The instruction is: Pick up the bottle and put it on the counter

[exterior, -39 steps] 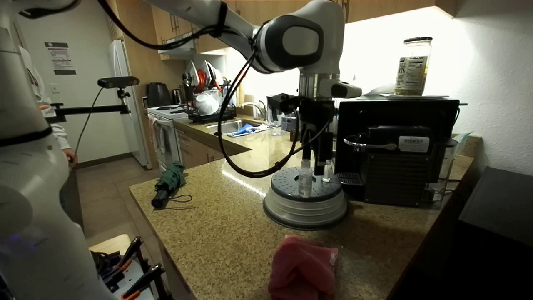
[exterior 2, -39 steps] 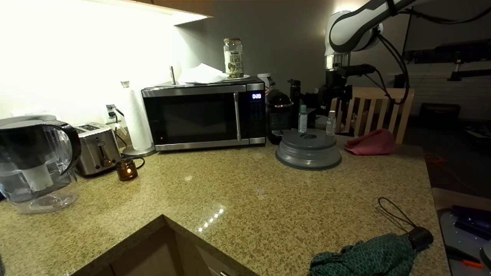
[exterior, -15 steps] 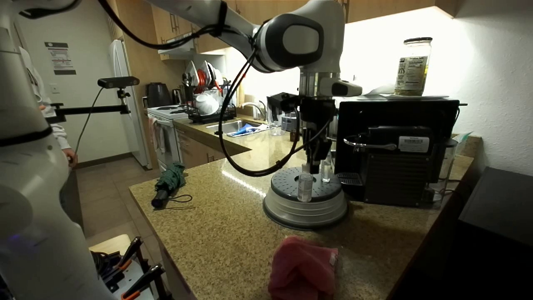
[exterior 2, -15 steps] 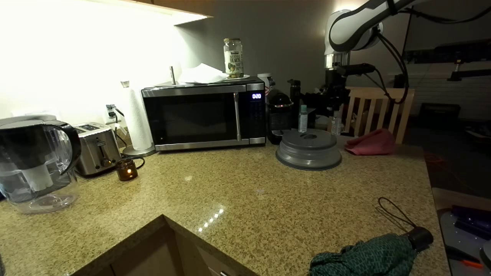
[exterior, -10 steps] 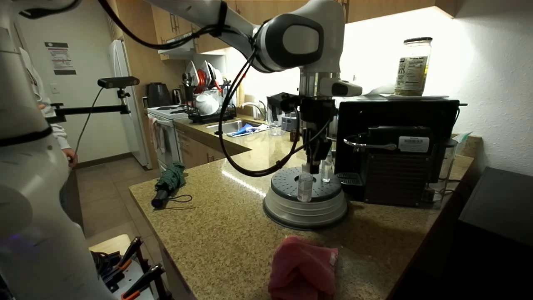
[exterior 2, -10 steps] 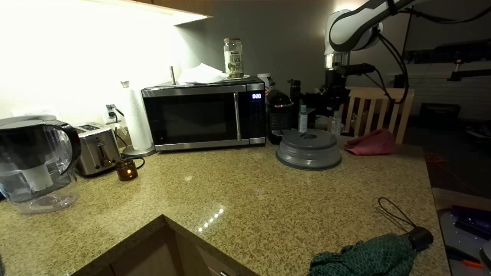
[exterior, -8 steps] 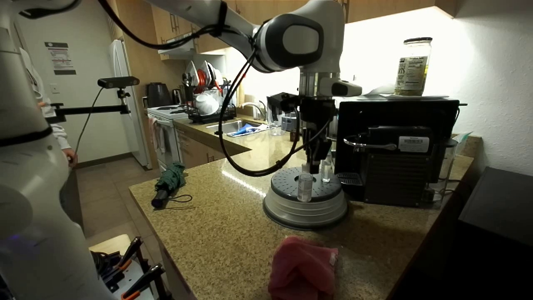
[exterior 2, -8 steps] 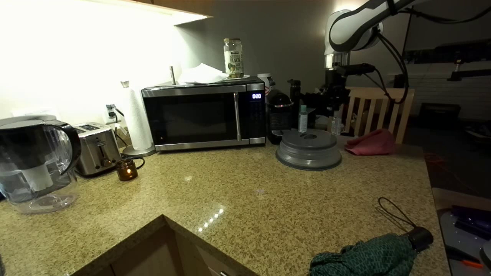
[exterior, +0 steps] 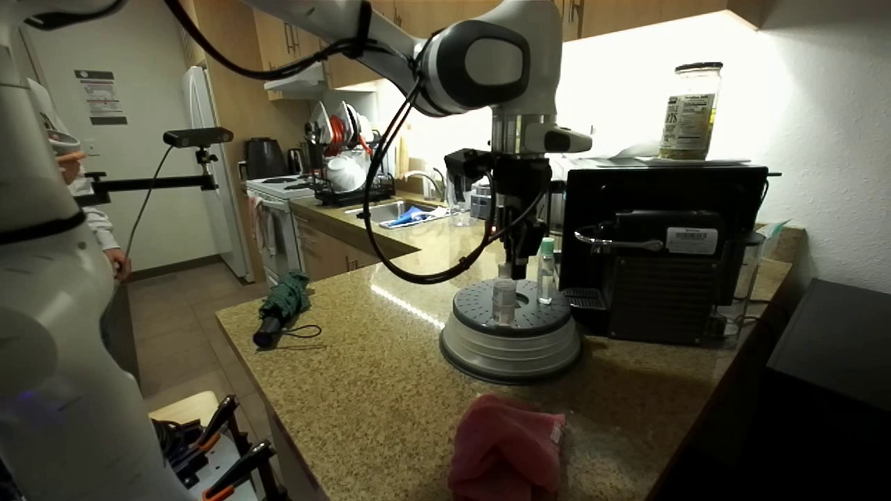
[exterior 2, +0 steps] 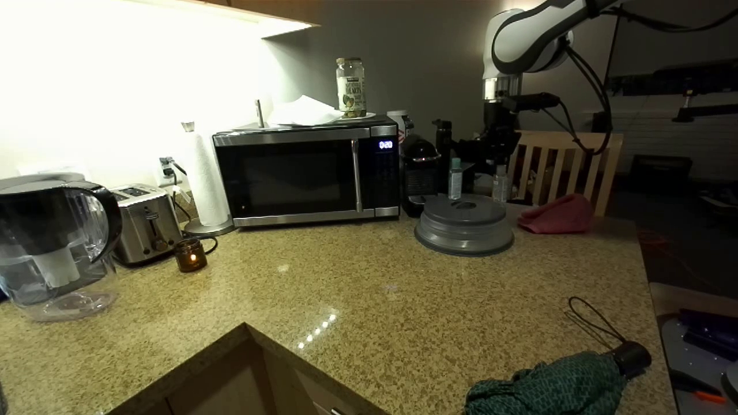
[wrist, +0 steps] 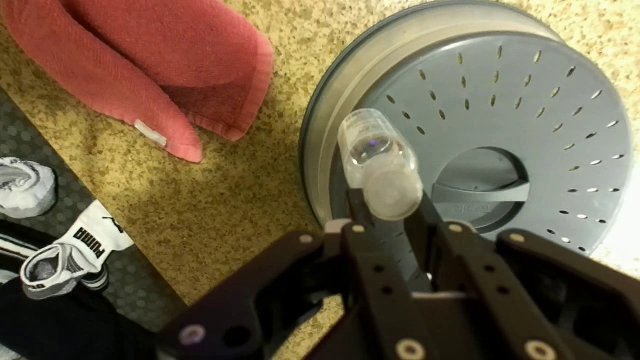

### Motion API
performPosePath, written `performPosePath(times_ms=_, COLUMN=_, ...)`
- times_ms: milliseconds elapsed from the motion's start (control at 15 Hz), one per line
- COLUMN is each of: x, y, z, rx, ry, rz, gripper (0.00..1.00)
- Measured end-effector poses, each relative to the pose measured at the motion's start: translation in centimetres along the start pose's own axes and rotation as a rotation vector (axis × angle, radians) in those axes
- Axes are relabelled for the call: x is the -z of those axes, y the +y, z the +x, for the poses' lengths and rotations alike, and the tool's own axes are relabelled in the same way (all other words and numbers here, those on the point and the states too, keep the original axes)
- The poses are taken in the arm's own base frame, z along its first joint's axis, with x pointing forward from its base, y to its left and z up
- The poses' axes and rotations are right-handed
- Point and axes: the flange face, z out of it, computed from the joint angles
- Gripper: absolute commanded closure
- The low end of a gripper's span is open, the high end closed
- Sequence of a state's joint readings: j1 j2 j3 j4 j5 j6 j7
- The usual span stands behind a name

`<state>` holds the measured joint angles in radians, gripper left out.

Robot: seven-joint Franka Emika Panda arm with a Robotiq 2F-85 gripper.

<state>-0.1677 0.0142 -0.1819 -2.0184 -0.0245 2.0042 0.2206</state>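
A small clear bottle with a whitish cap is upright, slightly tilted, over the edge of the round grey perforated disc. My gripper is shut on it near the cap; in the wrist view the cap shows between the two dark fingers. In an exterior view the bottle hangs under the gripper. Whether its base touches the disc, I cannot tell. A second clear bottle with a green cap stands on the disc beside the gripper. The speckled tan counter spreads around the disc.
A red cloth lies on the counter close to the disc. A black coffee machine stands right behind it, near the microwave. A folded green umbrella rests by the counter's edge. An amber jar stands farther off.
The fingers, apart earlier, have shut on the bottle. Within the last half second gripper and bottle have risen a little and shifted slightly left in both exterior views. The green-capped bottle has stayed put.
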Motion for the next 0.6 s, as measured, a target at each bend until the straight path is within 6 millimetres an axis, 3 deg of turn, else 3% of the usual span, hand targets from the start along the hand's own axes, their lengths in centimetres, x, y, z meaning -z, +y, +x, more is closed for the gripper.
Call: performPosePath(times_ms=600, x=2.3, y=-6.0, z=-2.4, rx=0.122, ry=0.038, rz=0.007, gripper=0.92)
